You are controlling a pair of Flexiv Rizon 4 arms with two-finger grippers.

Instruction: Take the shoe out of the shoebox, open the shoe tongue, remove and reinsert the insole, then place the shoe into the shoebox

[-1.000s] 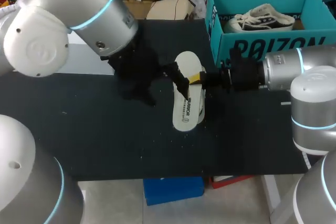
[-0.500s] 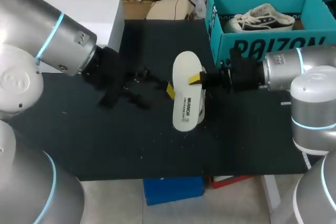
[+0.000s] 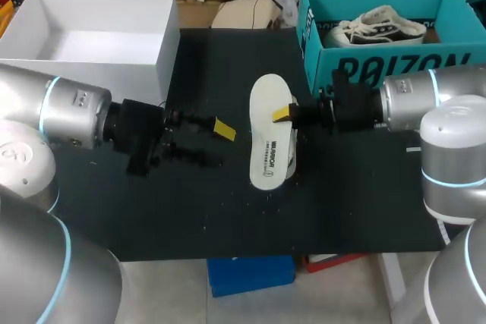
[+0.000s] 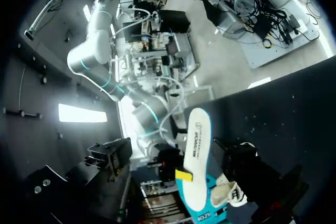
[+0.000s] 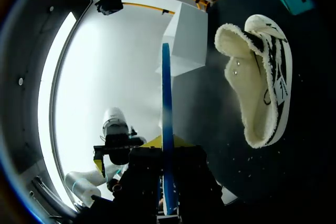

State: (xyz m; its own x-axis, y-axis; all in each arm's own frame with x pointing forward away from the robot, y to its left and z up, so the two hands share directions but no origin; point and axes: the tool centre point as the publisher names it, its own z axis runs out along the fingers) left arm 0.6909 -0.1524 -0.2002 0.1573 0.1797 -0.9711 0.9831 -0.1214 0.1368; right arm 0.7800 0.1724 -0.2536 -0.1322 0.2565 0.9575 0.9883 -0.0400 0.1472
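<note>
Showing dark lettering, white insole (image 3: 271,134)

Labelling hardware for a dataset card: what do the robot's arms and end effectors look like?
The left arm and right arm are rounded silver-grey tubes with glowing cyan rings at the joints. Each narrows into a black wrist block. The left end effector and right end effector have slim black fingers with bright yellow tips.

The place looks like a robotics lab, a test station rather than a home or a shop. Two heavy grey machine arms, the left arm (image 3: 68,115) and the right arm (image 3: 425,104), each ringed with a glowing blue band, reach over a table (image 3: 190,210) covered in black matting. On it stand a teal shoebox (image 3: 380,62) and a plain white box (image 3: 168,51).
</note>
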